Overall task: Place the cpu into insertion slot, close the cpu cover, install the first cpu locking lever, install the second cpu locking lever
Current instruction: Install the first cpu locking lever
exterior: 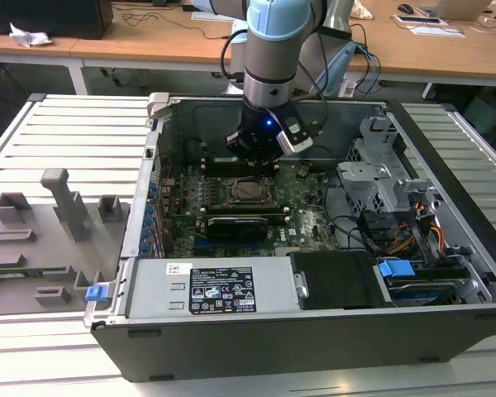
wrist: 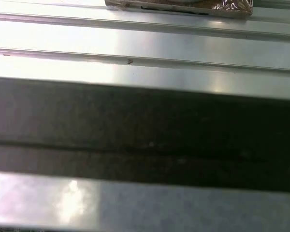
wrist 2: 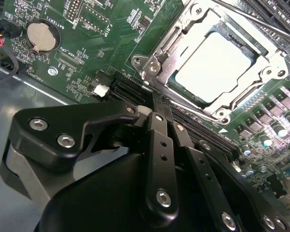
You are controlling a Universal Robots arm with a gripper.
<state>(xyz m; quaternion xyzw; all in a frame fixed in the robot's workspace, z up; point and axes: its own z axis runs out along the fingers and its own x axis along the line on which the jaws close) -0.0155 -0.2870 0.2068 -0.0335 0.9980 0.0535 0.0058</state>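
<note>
- Exterior view: open computer case (exterior: 331,331) lying on a slatted metal table (exterior: 74,141); green motherboard (exterior: 306,219) exposed inside.
- Arm reaching down into the case from the far side, gripper (exterior: 252,157) low over the board, just beyond the insertion slot (exterior: 250,191).
- The cpu (exterior: 250,190) seated flat in the slot, silver-grey top facing up, framed by the cpu cover (exterior: 234,192).
- Long black expansion card (exterior: 244,225) on the near side of the slot; grey power supply (exterior: 202,289) along the near wall of the case; drive cage and cable bundle (exterior: 413,231) toward the exterior view's right.
- Grey fixture plate (exterior: 41,240) with upright blocks on the table, at the exterior view's left, right beside the case.
- Second wrist view: gripper (wrist 2: 157,111) with black fingers (wrist 2: 159,145) pressed together, nothing between them, tips close to the corner of the socket.
- The cpu (wrist 2: 213,65) bright and level inside the insertion slot (wrist 2: 170,88); the cpu cover (wrist 2: 263,55) lying down flat around it, chip showing through the central cut-out.
- Thin metal locking lever (wrist 2: 253,19) running along the far edge of the cover; whether latched, cannot tell.
- Round coin battery (wrist 2: 40,36) on the motherboard (wrist 2: 87,53), well apart from the socket.
- First wrist view: pale metal slats (wrist: 145,43) and a dark band (wrist: 145,130) across the middle.
</note>
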